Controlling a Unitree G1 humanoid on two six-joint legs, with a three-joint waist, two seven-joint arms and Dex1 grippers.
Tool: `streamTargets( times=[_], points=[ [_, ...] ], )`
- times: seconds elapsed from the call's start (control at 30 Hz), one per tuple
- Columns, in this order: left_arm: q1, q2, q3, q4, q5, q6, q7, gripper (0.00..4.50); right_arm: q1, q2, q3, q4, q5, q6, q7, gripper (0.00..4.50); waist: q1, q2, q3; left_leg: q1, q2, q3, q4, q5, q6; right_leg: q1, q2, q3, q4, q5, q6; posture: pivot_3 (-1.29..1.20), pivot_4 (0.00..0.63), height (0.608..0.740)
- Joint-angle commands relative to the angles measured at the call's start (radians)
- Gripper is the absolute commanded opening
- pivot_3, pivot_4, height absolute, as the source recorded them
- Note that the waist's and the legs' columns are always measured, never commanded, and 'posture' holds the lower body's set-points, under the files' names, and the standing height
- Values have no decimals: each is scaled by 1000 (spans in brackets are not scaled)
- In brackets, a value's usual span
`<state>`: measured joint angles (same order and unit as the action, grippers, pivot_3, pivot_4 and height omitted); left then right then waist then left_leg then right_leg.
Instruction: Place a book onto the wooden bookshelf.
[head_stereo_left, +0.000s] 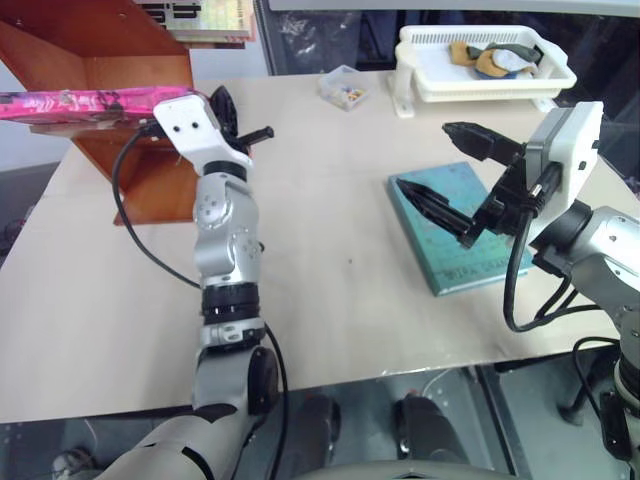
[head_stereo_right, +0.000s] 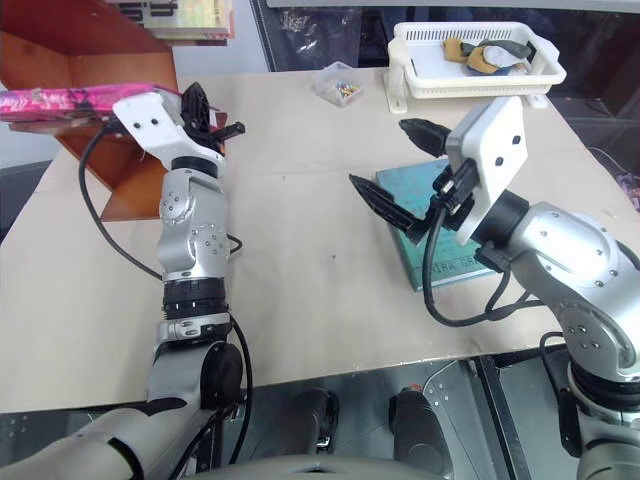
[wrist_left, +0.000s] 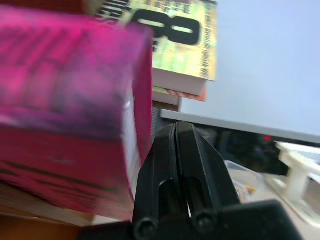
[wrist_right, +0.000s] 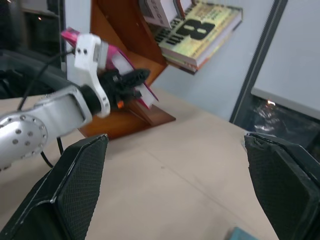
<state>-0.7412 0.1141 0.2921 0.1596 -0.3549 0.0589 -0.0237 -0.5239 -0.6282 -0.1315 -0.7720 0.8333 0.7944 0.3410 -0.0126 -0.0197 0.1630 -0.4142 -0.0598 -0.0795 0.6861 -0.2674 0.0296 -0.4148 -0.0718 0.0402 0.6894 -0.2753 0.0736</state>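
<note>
— Lying flat on the wooden bookshelf (head_stereo_left: 120, 150), far left — that's the pink book (head_stereo_left: 80, 103)?

— Yes; the left gripper (head_stereo_left: 240, 125) beside it is closed, empty. The right gripper (head_stereo_left: 440, 165) gapes wide above the teal book (head_stereo_left: 455, 235).

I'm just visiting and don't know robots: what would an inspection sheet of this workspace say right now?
Surface: beige table, mostly bare.
Job's things: pink book lies flat on the wooden bookshelf, one end sticking out past the board.
Clutter: teal book flat on the table; white basket tray with small items; small clear box of colourful bits; other books on an upper shelf board.
Grippers: left gripper shut, empty, beside the pink book; right gripper open, empty, above the teal book.
Cables: black cable looping along the left arm, another under the right wrist.
Surroundings: pale wall, dark window area behind.
</note>
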Motion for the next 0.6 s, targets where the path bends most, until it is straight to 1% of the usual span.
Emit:
streamTargets(
  times=[0.03, 0.37, 0.5, 0.6],
  points=[
    [22, 1, -36, -84, -24, 30, -49, 51, -23, 7, -14, -27, 21, -26, -1, 4500, 0, 0, 0, 0, 0, 0, 0, 0, 0, 0, 0, 0, 0, 0, 0, 0, 150, 740],
    [89, 14, -93, -182, -99, 173, -165, 51, -60, 28, 0, -41, 63, -38, -11, 4500, 0, 0, 0, 0, 0, 0, 0, 0, 0, 0, 0, 0, 0, 0, 0, 0, 150, 740],
    [135, -1, -142, -245, -123, 245, -197, 51, -41, 22, -4, -61, 73, -33, -20, 4500, 0, 0, 0, 0, 0, 0, 0, 0, 0, 0, 0, 0, 0, 0, 0, 0, 150, 740],
    [169, 21, -166, -278, -147, 322, -233, 51, -3, 3, -5, -70, 67, -17, -26, 4500, 1, 0, 0, 0, 0, -1, 0, 0, 0, 0, 0, 0, 0, 0, 0, 0, 150, 740]
  ],
)
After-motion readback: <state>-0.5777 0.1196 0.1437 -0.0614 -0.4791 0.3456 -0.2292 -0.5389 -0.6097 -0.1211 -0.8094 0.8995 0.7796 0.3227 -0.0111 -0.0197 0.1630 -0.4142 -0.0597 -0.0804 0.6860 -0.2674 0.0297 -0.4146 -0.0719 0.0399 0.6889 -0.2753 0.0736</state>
